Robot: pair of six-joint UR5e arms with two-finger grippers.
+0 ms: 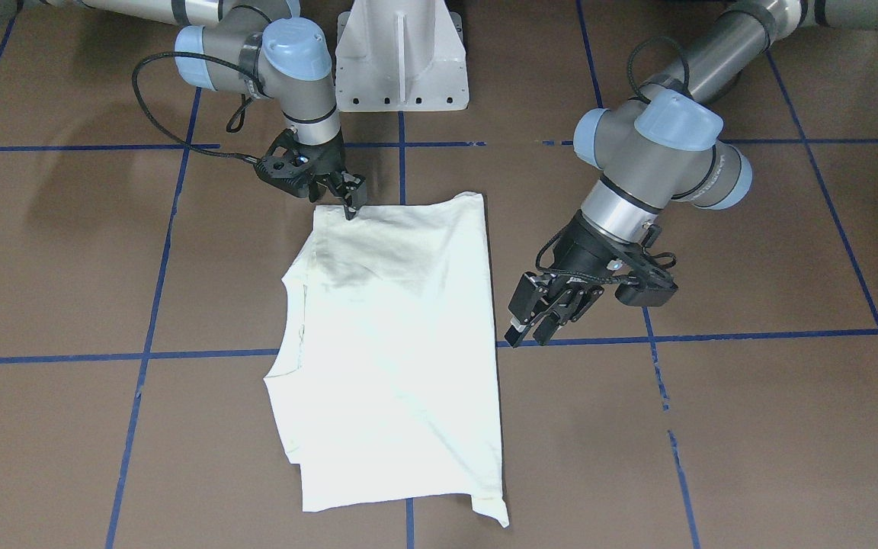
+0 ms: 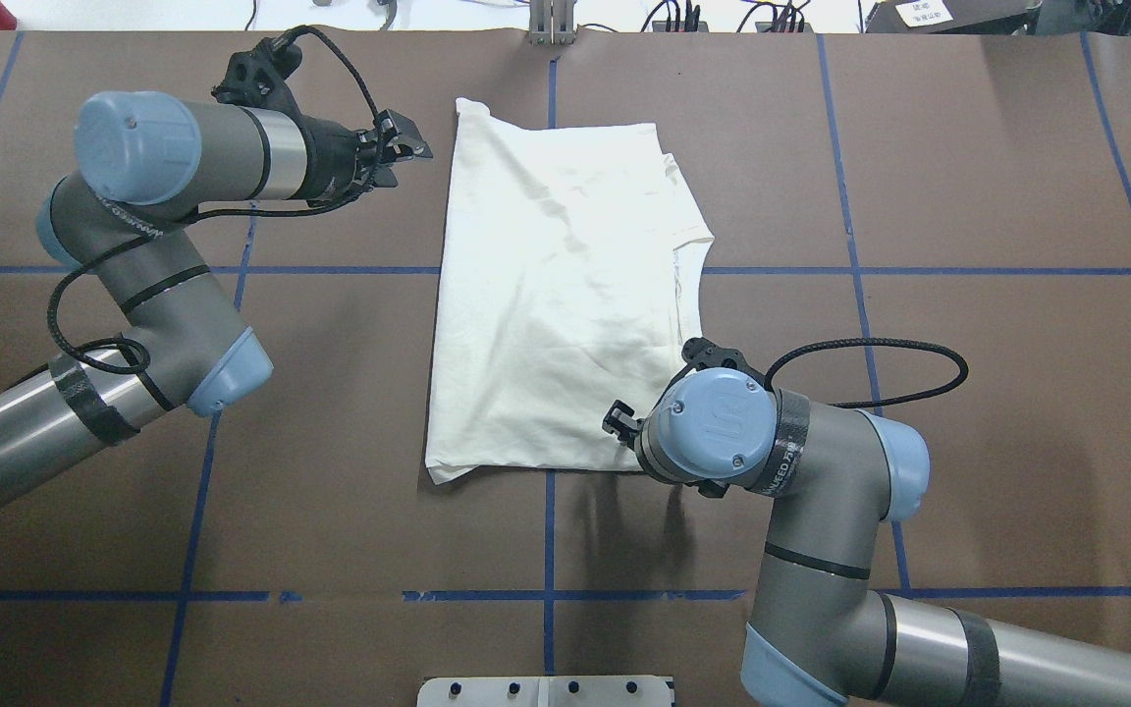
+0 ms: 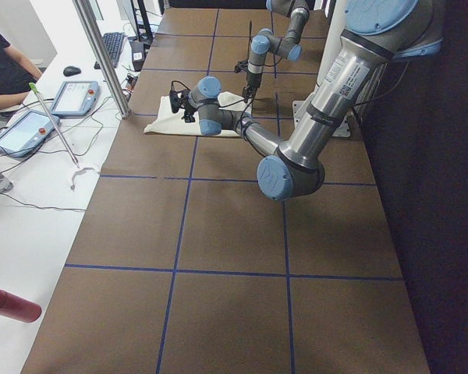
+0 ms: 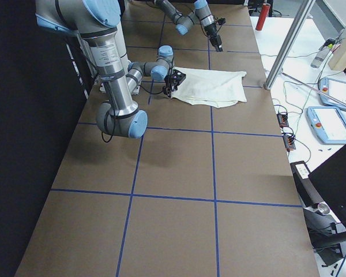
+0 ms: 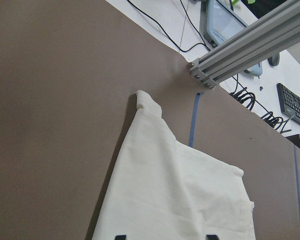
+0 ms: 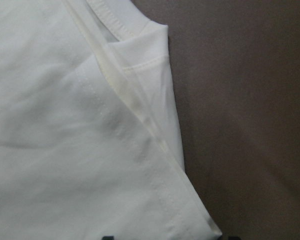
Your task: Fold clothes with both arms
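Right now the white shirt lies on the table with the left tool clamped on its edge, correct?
No: the left tool is open, beside the edge of the shirt, not clamped on it; the exterior front-facing view shows this. The shirt does lie on the table.

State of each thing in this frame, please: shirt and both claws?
Shirt: folded, flat on table, print hidden.
Left claw: open, empty, beside the shirt.
Right claw: open, tips at a shirt corner near the robot.
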